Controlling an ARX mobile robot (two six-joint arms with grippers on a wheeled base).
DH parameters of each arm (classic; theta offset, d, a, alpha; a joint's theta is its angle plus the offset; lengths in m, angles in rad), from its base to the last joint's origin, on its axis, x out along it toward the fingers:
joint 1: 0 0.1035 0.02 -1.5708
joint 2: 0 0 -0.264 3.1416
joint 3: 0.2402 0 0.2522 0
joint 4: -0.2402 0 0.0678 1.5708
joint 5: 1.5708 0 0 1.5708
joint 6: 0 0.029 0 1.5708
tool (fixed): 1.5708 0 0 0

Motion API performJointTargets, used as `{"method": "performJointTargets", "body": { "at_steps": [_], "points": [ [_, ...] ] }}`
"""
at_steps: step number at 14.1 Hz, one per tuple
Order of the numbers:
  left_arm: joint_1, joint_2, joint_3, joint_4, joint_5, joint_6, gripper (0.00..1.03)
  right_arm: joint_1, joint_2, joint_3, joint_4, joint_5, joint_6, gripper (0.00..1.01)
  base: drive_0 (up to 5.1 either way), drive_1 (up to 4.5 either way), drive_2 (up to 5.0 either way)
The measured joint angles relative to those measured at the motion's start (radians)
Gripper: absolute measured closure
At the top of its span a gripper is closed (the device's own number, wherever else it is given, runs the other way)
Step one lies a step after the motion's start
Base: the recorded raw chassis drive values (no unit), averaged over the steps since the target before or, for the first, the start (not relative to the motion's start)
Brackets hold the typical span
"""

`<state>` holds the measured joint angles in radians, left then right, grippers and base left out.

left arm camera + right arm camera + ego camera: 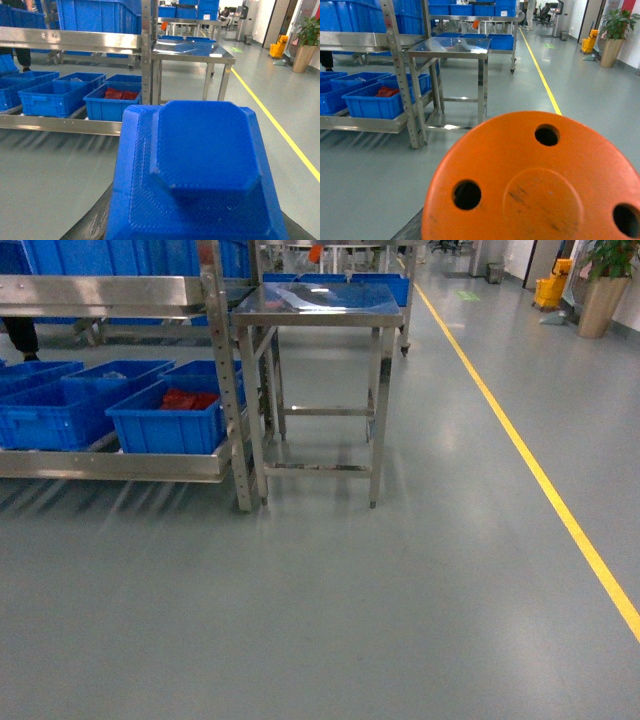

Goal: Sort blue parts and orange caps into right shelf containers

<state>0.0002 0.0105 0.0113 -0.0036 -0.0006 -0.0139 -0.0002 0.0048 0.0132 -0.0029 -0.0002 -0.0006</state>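
Note:
A blue part, a ribbed block with a raised octagonal top, fills the left wrist view. Dark fingers of my left gripper show at its lower edges, shut on it. An orange cap, a round disc with three holes, fills the right wrist view, with my right gripper's dark finger under its lower left edge. Blue crates sit on the low shelf at left; the nearest crate holds red-orange pieces. Neither gripper appears in the head view.
A steel table stands just right of the shelf post. More blue crates line the shelf to the left. A yellow floor line runs along the right. A potted plant and yellow bucket stand far right.

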Motion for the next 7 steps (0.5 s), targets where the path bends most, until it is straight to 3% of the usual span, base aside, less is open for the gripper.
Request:
{"method": "performJointTargets", "body": {
  "at_steps": [7],
  "points": [
    [0.0, 0.0, 0.0, -0.005, 0.0, 0.0, 0.61, 0.0, 0.0, 0.0, -0.001, 0.0, 0.0, 0.57, 0.0, 4.26, -4.2]
  ]
}}
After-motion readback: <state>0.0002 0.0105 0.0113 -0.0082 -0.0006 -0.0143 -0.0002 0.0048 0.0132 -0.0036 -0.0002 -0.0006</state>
